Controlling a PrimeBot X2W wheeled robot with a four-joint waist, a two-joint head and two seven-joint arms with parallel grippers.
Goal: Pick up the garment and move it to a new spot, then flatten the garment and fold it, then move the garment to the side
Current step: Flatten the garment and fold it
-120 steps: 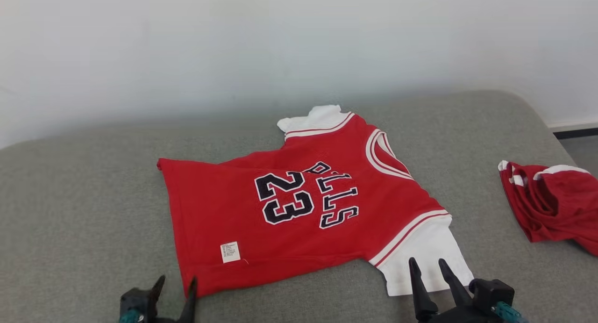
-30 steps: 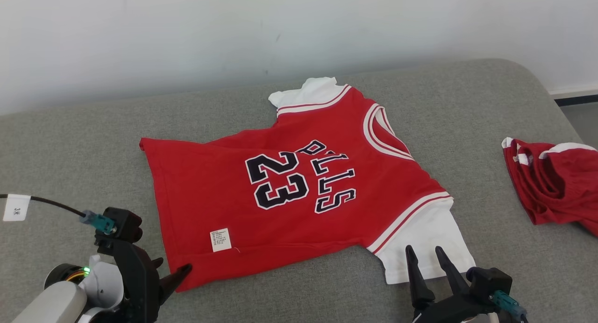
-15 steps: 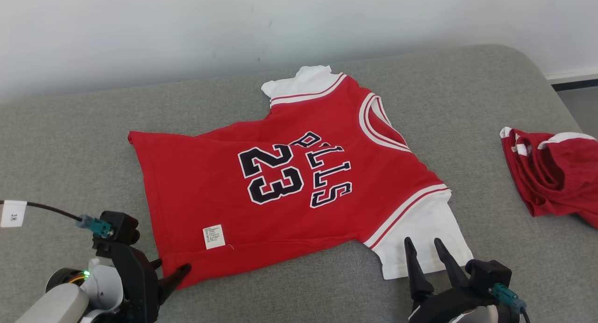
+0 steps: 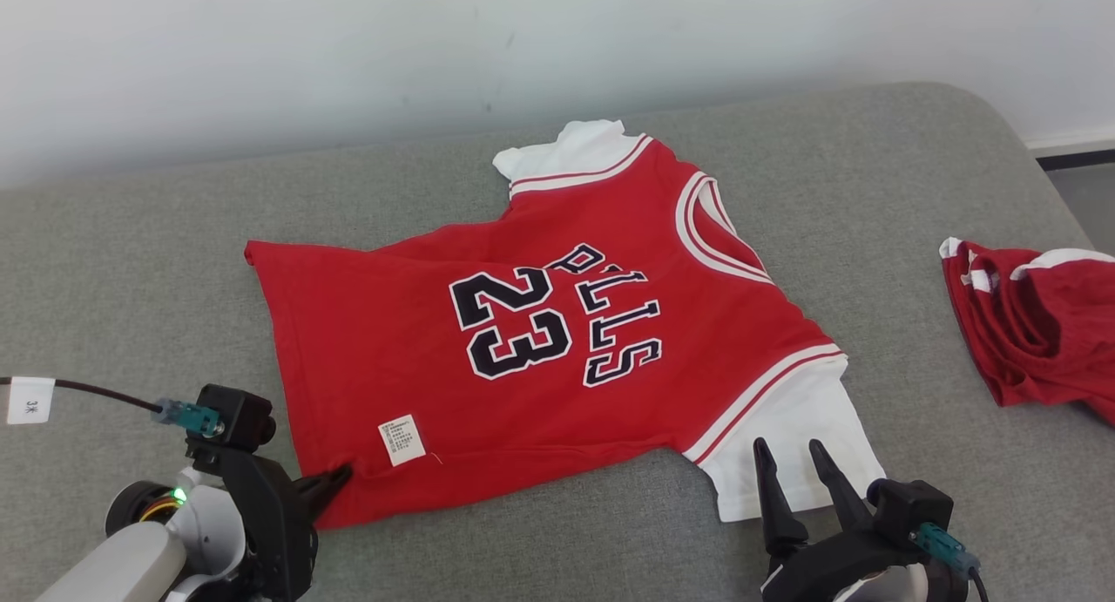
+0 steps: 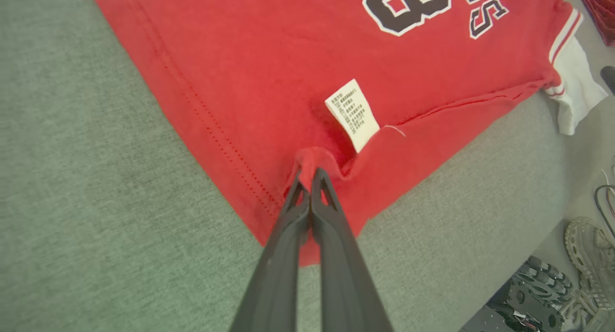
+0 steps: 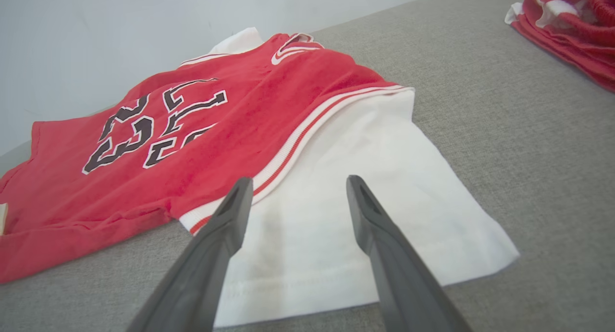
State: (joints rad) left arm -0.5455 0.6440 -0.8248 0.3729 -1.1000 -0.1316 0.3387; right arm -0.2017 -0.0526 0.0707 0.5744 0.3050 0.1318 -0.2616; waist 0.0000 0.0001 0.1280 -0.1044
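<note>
My left gripper [image 5: 312, 171] now clamps the shirt [image 4: 375, 323] just beside the label [image 5: 352, 115]. The right gripper [image 6: 298, 185], well apart from the label, gapes, so I'm only half-ready to lift.

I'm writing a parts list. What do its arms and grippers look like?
The left gripper and right gripper each have two long, dark, tapering fingers on a black mount with a teal connector. The left forearm is pale grey with a green light; its black cable carries a white tag.

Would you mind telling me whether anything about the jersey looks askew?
The jersey is not flat: a fold along its far side cuts through the lettering, and the hem is bunched in the left gripper beside the care label.
</note>
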